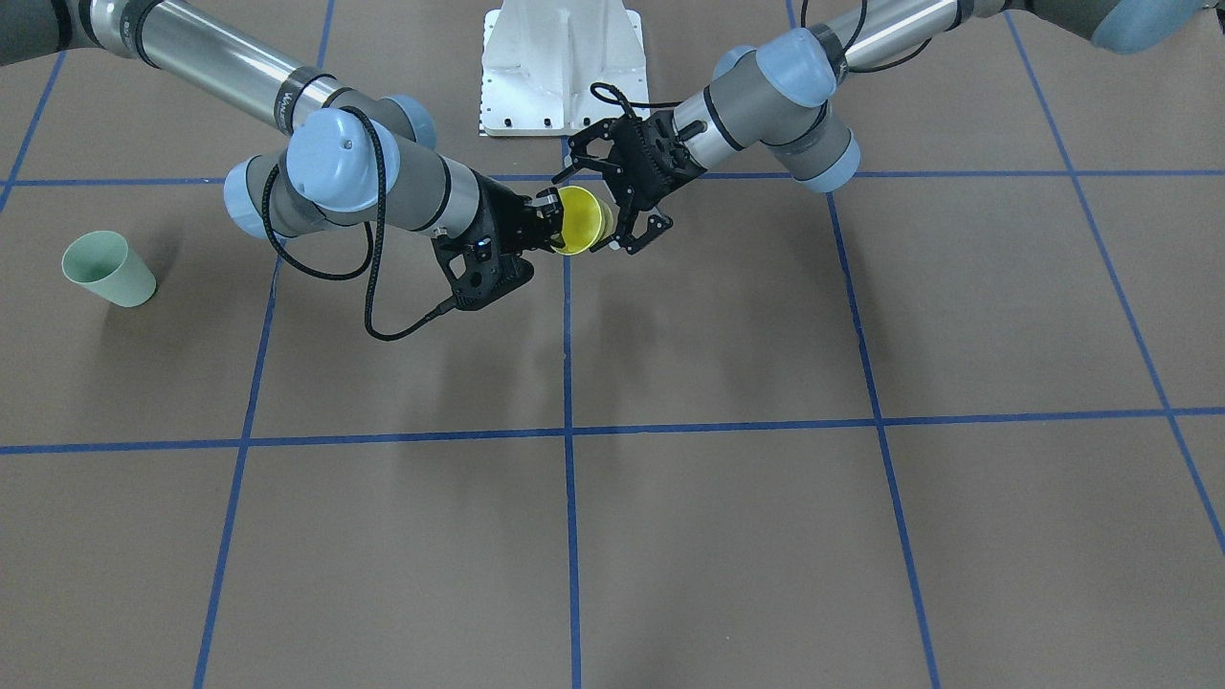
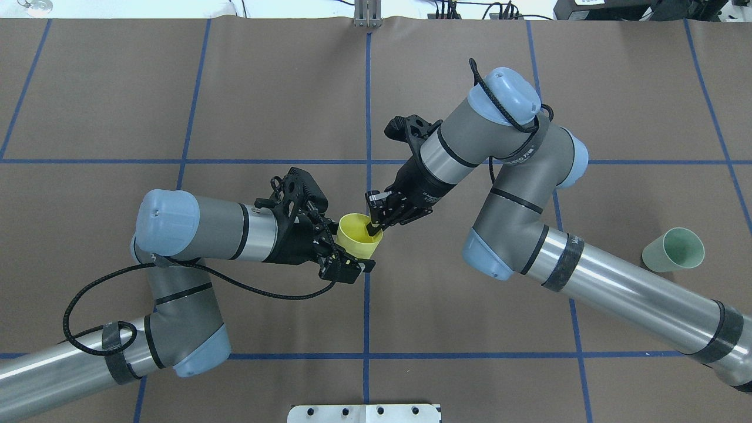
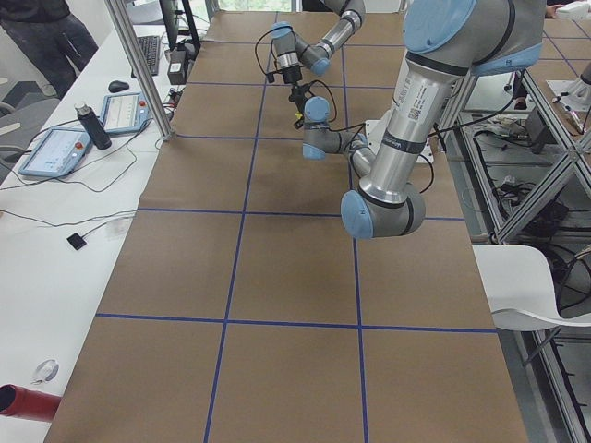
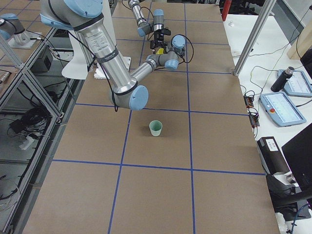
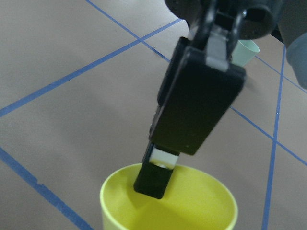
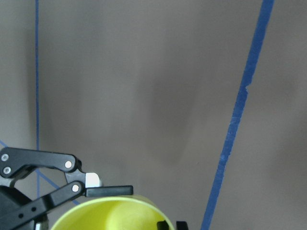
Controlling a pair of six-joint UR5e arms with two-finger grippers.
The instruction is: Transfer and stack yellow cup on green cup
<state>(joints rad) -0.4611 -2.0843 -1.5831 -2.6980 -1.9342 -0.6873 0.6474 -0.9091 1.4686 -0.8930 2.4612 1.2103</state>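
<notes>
The yellow cup [image 1: 579, 222] [image 2: 355, 238] hangs in the air over the table's middle, tilted, between both grippers. My right gripper [image 1: 550, 218] [image 2: 373, 226] is shut on its rim, one finger inside the cup [image 5: 168, 206] and one outside. My left gripper [image 1: 581, 212] [image 2: 346, 235] is open, its fingers spread on either side of the cup's body with a thin gap. The green cup [image 1: 107, 270] [image 2: 674, 249] [image 4: 155, 127] stands upright on the table, far out on my right side, apart from both arms.
Blue tape lines grid the brown table. The white base plate [image 2: 364, 413] sits at the near edge. A side bench holds tablets [image 3: 55, 148] and a bottle [image 3: 90, 125]. A person [image 3: 37, 28] stands beyond that bench.
</notes>
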